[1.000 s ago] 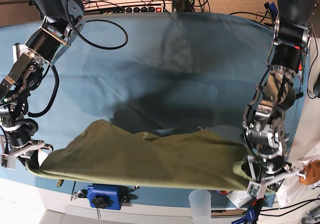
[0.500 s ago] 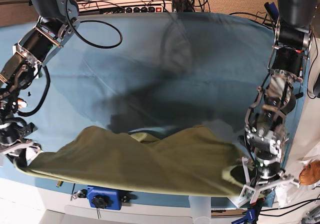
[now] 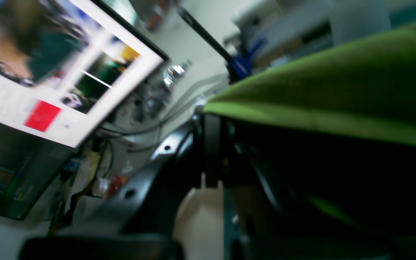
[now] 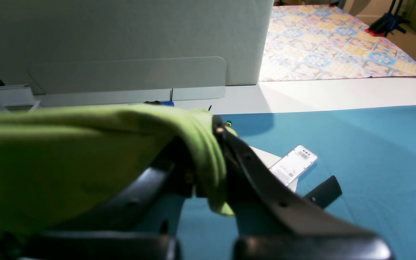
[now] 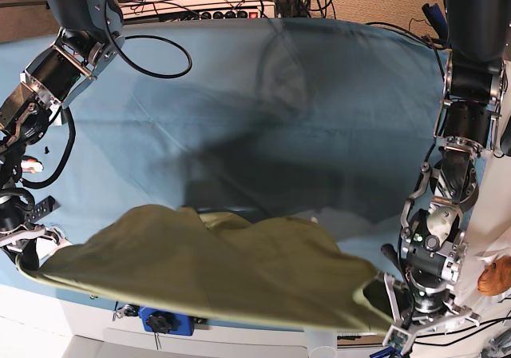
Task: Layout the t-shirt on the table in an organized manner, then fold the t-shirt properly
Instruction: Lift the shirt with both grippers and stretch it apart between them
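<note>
A: Count from the near edge. How many shirts, how many grippers?

B: One t-shirt (image 5: 215, 266), olive green. Two grippers. The shirt is stretched between them along the near edge of the tabletop (image 5: 319, 118), its front hem held up in the air.

A: Gripper states?

B: The right gripper (image 4: 208, 144) is clamped on one end of the shirt; the wrist view shows cloth folded over and pinched between the two black jaws. The left gripper (image 3: 208, 119) is clamped on the other end, the green fabric running straight out from the closed jaws. That view is blurred, so no finer detail.

A: Does the shirt touch the cloth?

B: The far part, bunched into a few folds near the middle, seems to rest on the blue cover. The two held corners sit at the near edge. They are lifted clear.

A: Anything else nearby?

B: One blue clamp (image 5: 164, 320) on the table at the near edge, below the shirt. One white tag with a barcode (image 4: 293, 164) beside the right gripper. Farther back, one bare stretch of blue cloth, two arms rising at its sides, and cables beyond the far edge.
</note>
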Tool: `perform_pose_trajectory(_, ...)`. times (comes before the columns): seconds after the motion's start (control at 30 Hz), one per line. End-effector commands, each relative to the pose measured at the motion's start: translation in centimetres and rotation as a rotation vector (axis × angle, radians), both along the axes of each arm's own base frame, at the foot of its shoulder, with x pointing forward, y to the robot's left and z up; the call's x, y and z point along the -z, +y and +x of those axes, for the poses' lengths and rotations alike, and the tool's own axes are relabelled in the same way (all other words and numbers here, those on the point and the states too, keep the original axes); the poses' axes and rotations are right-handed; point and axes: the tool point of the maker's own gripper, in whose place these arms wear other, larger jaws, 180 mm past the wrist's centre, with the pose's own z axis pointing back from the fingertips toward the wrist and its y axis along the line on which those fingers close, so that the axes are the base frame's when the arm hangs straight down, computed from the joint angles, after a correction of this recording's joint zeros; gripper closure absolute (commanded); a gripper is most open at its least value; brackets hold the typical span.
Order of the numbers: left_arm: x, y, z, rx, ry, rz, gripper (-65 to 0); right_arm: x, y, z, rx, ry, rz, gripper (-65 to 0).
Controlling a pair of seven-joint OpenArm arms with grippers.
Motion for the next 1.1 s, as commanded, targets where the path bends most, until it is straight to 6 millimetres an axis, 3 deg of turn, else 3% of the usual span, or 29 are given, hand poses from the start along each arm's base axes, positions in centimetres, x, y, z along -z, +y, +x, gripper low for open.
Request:
perform_pose_trajectory(0.0,-3.1,0.9,0.3,-0.028,-0.079,0.014,0.0,-2.8,-0.5,0.0,0.008,-0.079,-0.018,0.0)
perform_pose_trajectory(0.23,-2.0,2.2,-0.2,-0.085,-0.016,0.019,0.0,-2.4,-0.4,0.0,0.005,-0.059,-0.013,0.0)
perform_pose_trajectory(0.5,-1.5,7.3,-1.7,-0.194,0.042,0.069,0.0,-2.3,1.0,0.0,-0.074,-0.053,0.018,0.0)
perform_pose_trajectory(0.7,1.7,7.6,-3.2,-0.195,0.122,0.059,0.0,-2.0,1.8,0.0,-0.113,-0.038,0.041,0.0)
perform_pose_trajectory(0.87,2.6,6.5,-5.6,-0.176,0.091,0.036,0.0,-1.5,2.5,-0.4,-0.158,-0.028,0.045,0.0)
perform_pose_trajectory(0.97,2.6,6.8,-7.5,-0.177,0.062,-0.004,0.0,-1.7,3.0,-1.7,-0.215,-0.061,0.055,0.0)
perform_pose_trajectory(1.07,2.8,7.6,-9.7,-0.187,0.039,-0.041,0.0,-2.3,2.1,-3.7,-0.195,-0.099,0.047,0.0)
